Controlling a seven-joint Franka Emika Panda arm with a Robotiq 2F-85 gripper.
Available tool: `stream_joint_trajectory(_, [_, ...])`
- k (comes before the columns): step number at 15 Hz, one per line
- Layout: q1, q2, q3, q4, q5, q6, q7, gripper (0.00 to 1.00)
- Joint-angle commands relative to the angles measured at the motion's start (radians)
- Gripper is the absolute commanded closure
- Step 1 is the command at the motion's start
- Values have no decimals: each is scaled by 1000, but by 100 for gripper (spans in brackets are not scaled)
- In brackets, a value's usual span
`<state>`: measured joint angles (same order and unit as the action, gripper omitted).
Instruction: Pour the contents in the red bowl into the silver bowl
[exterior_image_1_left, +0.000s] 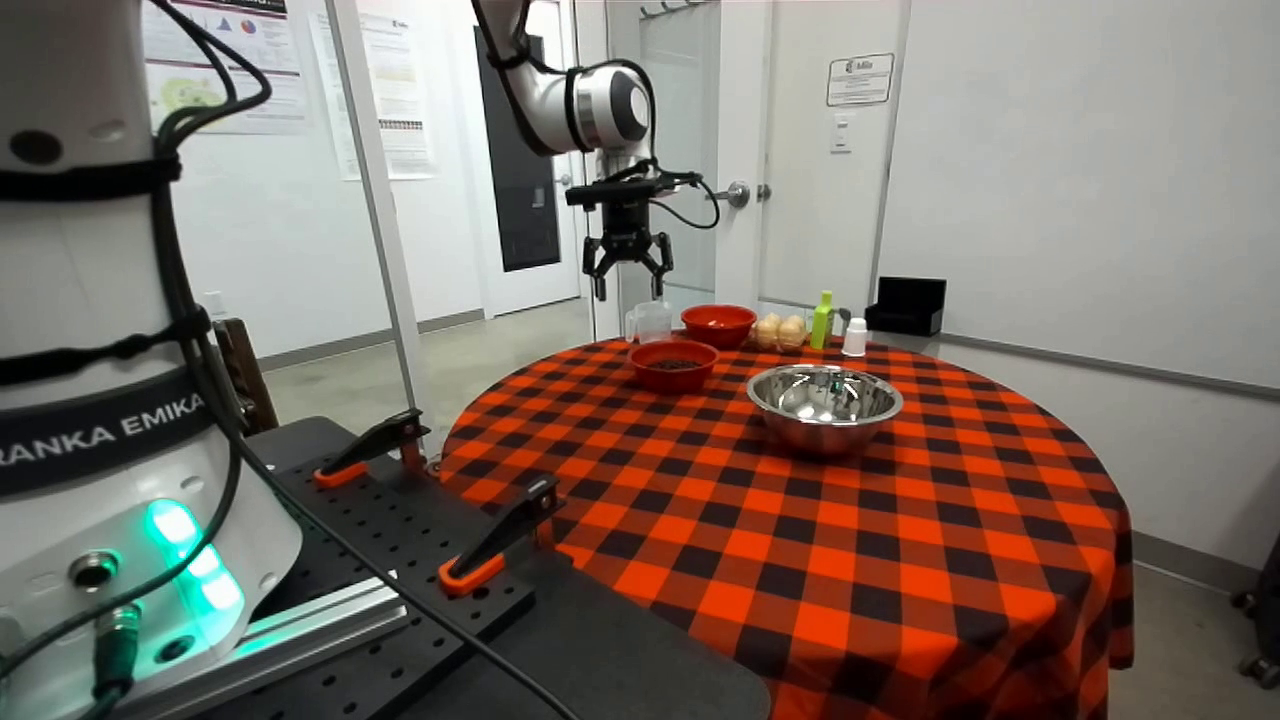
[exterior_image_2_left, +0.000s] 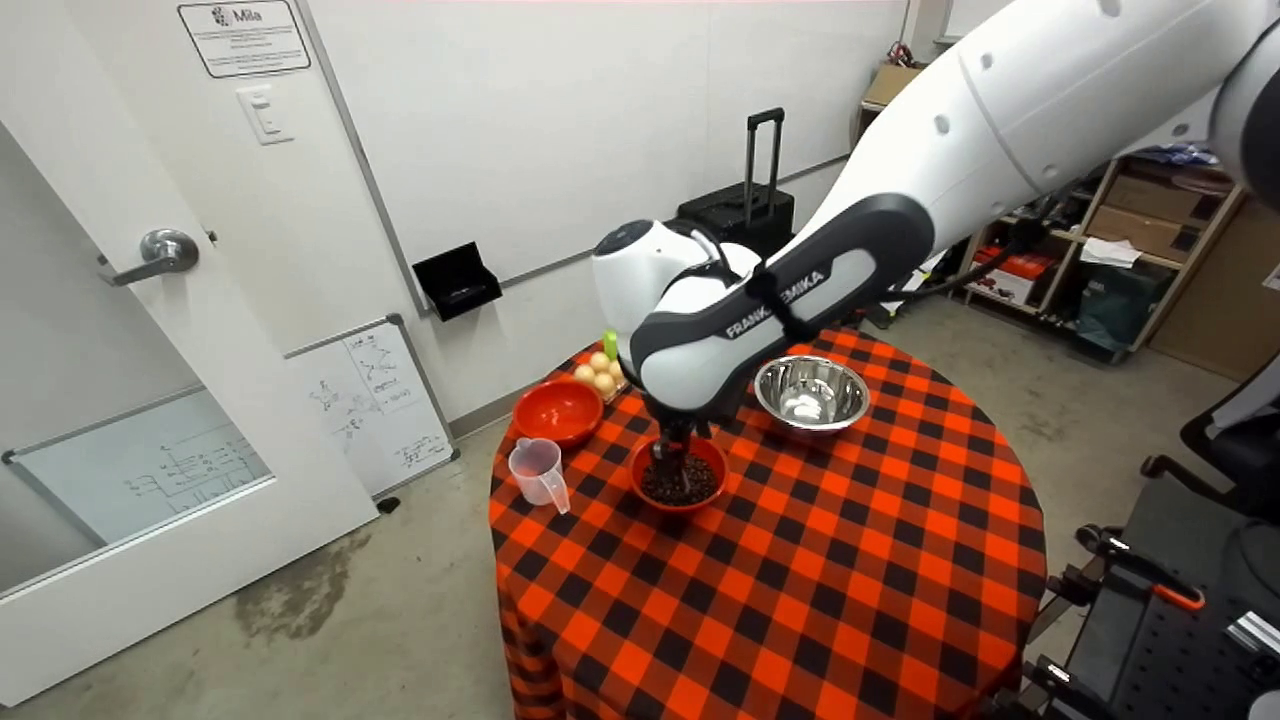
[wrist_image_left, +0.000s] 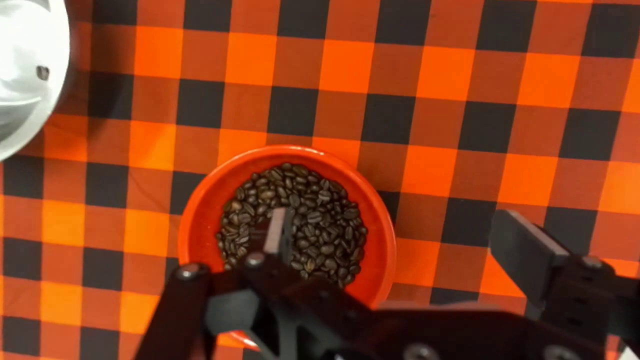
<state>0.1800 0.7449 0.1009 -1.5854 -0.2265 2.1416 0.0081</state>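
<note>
Spreading under parted fingers (wrist_image_left: 527, 257), checked cloth (exterior_image_1_left: 800, 540) lies near what may be a whiteboard (exterior_image_1_left: 1100, 190).

Wrist vw: silver bowl (wrist_image_left: 22, 55) cropped; pincer (wrist_image_left: 391, 214) ditto.

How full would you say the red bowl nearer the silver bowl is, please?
Partly full: in the wrist view, dark beans lie in the red bowl, with bare inner wall showing below the rim; depth is unclear.
</note>
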Motion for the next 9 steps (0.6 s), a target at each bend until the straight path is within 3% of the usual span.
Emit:
stream_joint_trajectory(1, [90,158,-63,160,-102,-18,-2,0])
stream_joint_trajectory(9, [118,332,-87,343,-114,-22,-25,0])
